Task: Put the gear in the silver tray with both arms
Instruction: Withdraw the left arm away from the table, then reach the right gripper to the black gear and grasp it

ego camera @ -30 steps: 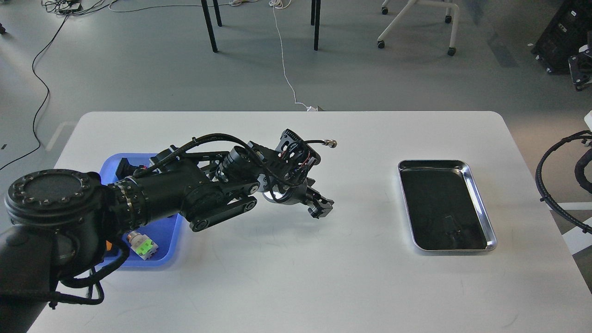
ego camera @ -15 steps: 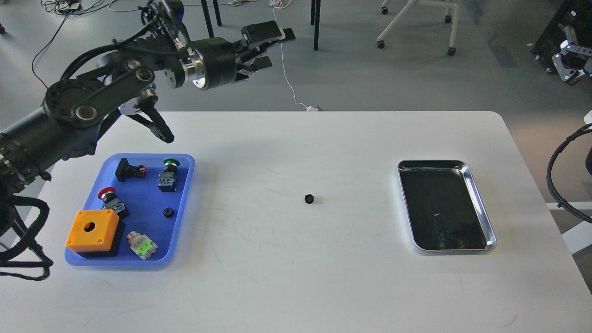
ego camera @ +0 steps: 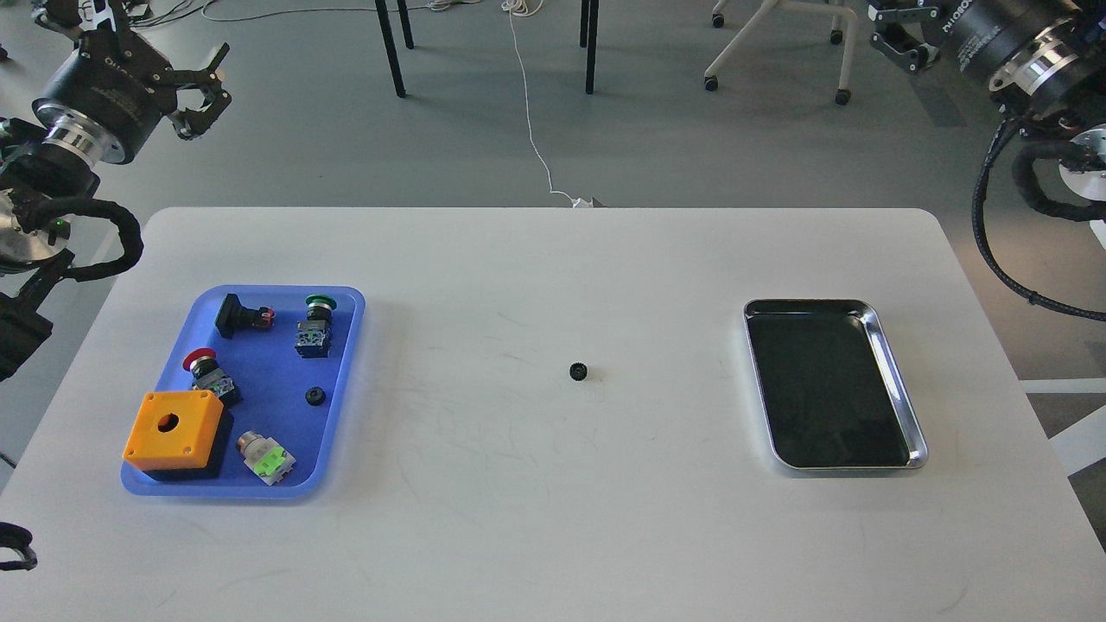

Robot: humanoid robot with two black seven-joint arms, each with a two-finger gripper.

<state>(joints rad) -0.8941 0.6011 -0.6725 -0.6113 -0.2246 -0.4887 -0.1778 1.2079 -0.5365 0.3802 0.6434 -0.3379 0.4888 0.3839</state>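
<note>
A small black gear [ego camera: 578, 371] lies alone on the white table, near its middle. The silver tray [ego camera: 847, 469] sits to the gear's right, empty, with a dark mirror bottom. A second small black gear [ego camera: 315, 396] lies in the blue plastic tray [ego camera: 268, 363] at the left. My left gripper [ego camera: 204, 86] is raised high at the top left, far from the table, its fingers apart and empty. My right gripper [ego camera: 896, 30] is raised at the top right, partly cut off by the frame edge, so its fingers are unclear.
The blue tray also holds an orange box [ego camera: 173, 430], a red-capped button [ego camera: 207, 373], a green-capped button [ego camera: 314, 324], a black switch [ego camera: 240, 315] and a green-and-white part [ego camera: 266, 456]. Chair and table legs stand on the floor beyond the table.
My left arm let go of the gear at the table's middle, then swung up and back to the far left. My right arm rose into view at the top right.
</note>
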